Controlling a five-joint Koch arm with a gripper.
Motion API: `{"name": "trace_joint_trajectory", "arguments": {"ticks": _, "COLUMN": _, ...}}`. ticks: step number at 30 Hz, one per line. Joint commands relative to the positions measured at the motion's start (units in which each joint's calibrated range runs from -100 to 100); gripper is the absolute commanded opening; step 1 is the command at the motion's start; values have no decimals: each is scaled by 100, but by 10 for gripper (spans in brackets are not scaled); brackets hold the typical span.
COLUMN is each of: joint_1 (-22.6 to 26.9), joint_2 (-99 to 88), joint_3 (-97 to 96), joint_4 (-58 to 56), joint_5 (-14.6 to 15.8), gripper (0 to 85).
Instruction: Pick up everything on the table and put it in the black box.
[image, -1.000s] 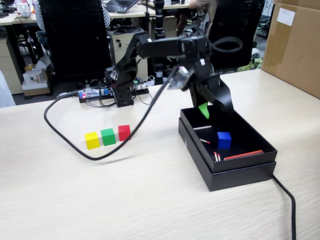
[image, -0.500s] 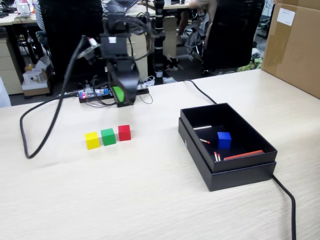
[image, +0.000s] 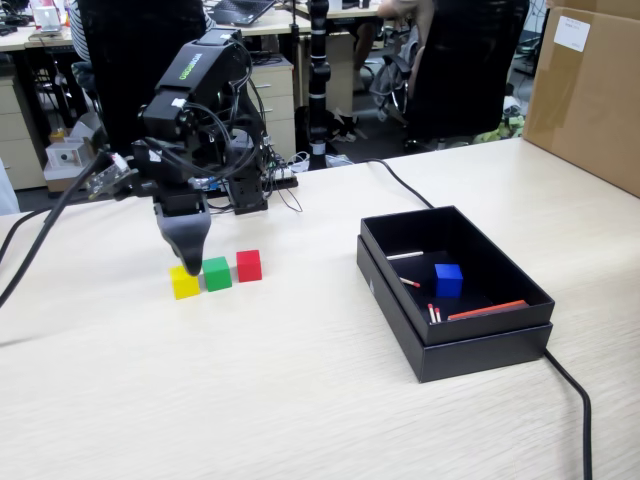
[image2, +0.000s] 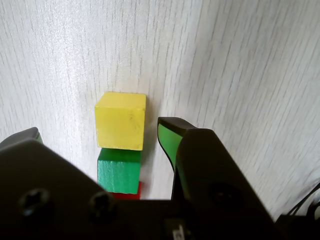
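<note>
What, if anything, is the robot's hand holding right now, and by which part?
Nothing: the hand is open, its fingers either side of the yellow cube on the table, not gripping it.

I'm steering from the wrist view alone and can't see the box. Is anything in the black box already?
Observer: Yes. In the fixed view, one blue cube lies inside the black box, among a few thin red and white sticks.
Operator: How many cubes are outside it? I see yellow, green and a sliver of red.
Observer: Only those three, in one row: yellow cube, green cube, red cube. Nothing lies beyond the red one.
Operator: Where is the box from the row?
Observer: To the right of the row in the fixed view, well apart from it.
</note>
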Motion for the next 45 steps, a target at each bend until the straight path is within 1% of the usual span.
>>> {"name": "trace_joint_trajectory", "arguments": {"ticks": 1, "joint_1": -59, "joint_2": 164, "joint_3": 351, "joint_4": 89, "joint_5": -15, "gripper": 468}}
{"name": "trace_joint_trajectory", "arguments": {"ticks": 6, "joint_1": -103, "joint_2": 531, "joint_3": 315, "joint_4": 98, "joint_5": -15, "gripper": 461}}
{"name": "trace_joint_trajectory", "arguments": {"ticks": 9, "joint_1": -88, "joint_2": 692, "joint_3": 351, "joint_4": 98, "joint_5": -24, "gripper": 384}}
{"name": "trace_joint_trajectory", "arguments": {"ticks": 13, "joint_1": -44, "joint_2": 807, "joint_3": 387, "joint_4": 98, "joint_5": -15, "gripper": 237}}
{"name": "trace_joint_trajectory", "arguments": {"ticks": 15, "joint_1": -24, "joint_2": 818, "joint_3": 460, "joint_4": 98, "joint_5": 34, "gripper": 130}}
{"name": "trace_joint_trajectory", "arguments": {"ticks": 16, "joint_1": -20, "joint_2": 818, "joint_3": 496, "joint_4": 98, "joint_5": 68, "gripper": 101}}
{"name": "trace_joint_trajectory", "arguments": {"ticks": 19, "joint_1": -10, "joint_2": 623, "joint_3": 641, "joint_4": 98, "joint_5": 78, "gripper": 93}}
{"name": "trace_joint_trajectory", "arguments": {"ticks": 23, "joint_1": 20, "joint_2": -295, "joint_3": 1294, "joint_4": 81, "joint_5": 122, "gripper": 94}}
{"name": "trace_joint_trajectory", "arguments": {"ticks": 24, "joint_1": 93, "joint_2": -455, "joint_3": 1457, "joint_4": 38, "joint_5": 181, "gripper": 94}}
{"name": "trace_joint_trajectory", "arguments": {"ticks": 28, "joint_1": 567, "joint_2": -937, "joint_3": 2028, "joint_4": -187, "joint_5": 611, "gripper": 94}}
{"name": "trace_joint_trajectory", "arguments": {"ticks": 29, "joint_1": 899, "joint_2": -1018, "joint_3": 2409, "joint_4": -533, "joint_5": 889, "gripper": 94}}
{"name": "trace_joint_trajectory", "arguments": {"ticks": 32, "joint_1": 1553, "joint_2": -1029, "joint_3": 2953, "joint_4": -1051, "joint_5": 1363, "gripper": 94}}
{"name": "trace_joint_trajectory", "arguments": {"ticks": 33, "joint_1": 2046, "joint_2": -1006, "joint_3": 3180, "joint_4": -1189, "joint_5": 1665, "gripper": 94}}
{"name": "trace_joint_trajectory", "arguments": {"ticks": 36, "joint_1": 2681, "joint_2": -513, "joint_3": 3832, "joint_4": -1440, "joint_5": 2046, "gripper": 94}}
{"name": "trace_joint_trajectory", "arguments": {"ticks": 41, "joint_1": 3179, "joint_2": 520, "joint_3": 4485, "joint_4": -1440, "joint_5": 2383, "gripper": 96}}
{"name": "trace_joint_trajectory", "arguments": {"ticks": 45, "joint_1": 3306, "joint_2": 1599, "joint_3": 4875, "joint_4": -1440, "joint_5": 2559, "gripper": 98}}
